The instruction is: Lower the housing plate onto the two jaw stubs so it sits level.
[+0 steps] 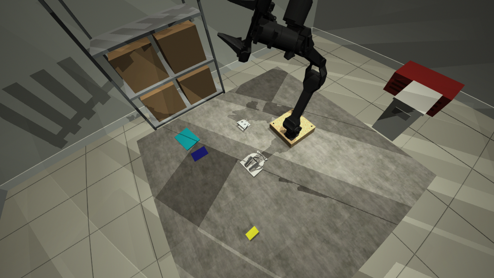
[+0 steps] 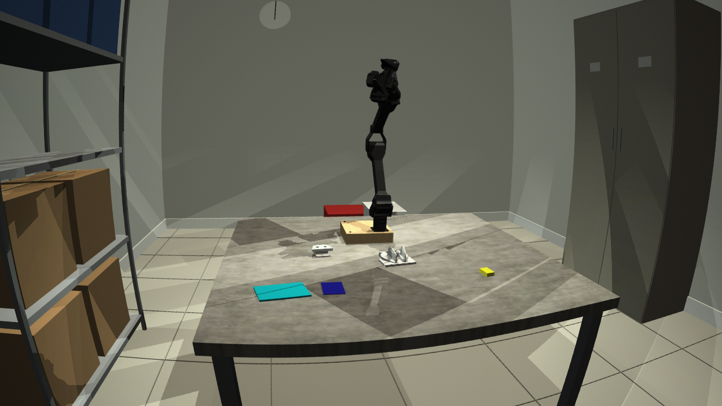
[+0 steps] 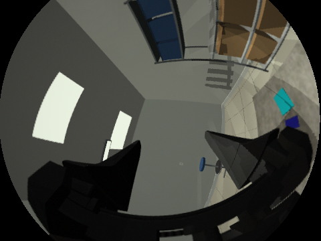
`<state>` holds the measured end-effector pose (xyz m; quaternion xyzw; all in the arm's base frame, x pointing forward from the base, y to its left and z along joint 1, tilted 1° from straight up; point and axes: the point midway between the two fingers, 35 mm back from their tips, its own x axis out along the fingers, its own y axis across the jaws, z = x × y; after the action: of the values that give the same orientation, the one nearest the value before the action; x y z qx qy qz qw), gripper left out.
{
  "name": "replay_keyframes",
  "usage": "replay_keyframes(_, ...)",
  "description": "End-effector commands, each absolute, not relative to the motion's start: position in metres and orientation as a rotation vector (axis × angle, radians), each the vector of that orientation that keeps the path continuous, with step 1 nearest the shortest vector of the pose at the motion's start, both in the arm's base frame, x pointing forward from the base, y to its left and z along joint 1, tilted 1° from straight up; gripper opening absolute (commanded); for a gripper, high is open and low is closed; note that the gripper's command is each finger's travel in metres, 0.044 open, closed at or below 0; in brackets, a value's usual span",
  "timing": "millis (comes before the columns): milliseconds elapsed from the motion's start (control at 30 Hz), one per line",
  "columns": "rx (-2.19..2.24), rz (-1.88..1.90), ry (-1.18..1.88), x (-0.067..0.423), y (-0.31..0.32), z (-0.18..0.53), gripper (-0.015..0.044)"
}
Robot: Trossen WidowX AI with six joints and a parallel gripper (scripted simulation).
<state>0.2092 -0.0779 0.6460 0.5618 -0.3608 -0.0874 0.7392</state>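
Note:
The small white housing plate, with dark holes, sits on a low white support at the back left of the table in the exterior view. To its right there lies the white base, with two grey-white jaws on it, side by side. The jaw stubs are too small to make out. My gripper is open and empty, raised high above the table and far from both parts. Neither part shows in the wrist view.
The arm stands on a wooden block behind the parts. On the table lie a teal plate, a dark blue plate and a yellow block. A shelf with boxes stands left.

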Motion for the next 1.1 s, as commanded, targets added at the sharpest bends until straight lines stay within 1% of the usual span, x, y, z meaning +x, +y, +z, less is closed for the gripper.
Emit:
replay_keyframes(0,1.178,-0.240,-0.758,0.223,-0.082,0.636,0.0440)
replay_keyframes(567,0.840,-0.482,-0.507,0.277,-0.109,0.581,0.0440)
replay_keyframes(1067,0.554,-0.646,-0.232,0.312,-0.143,0.520,0.0440)
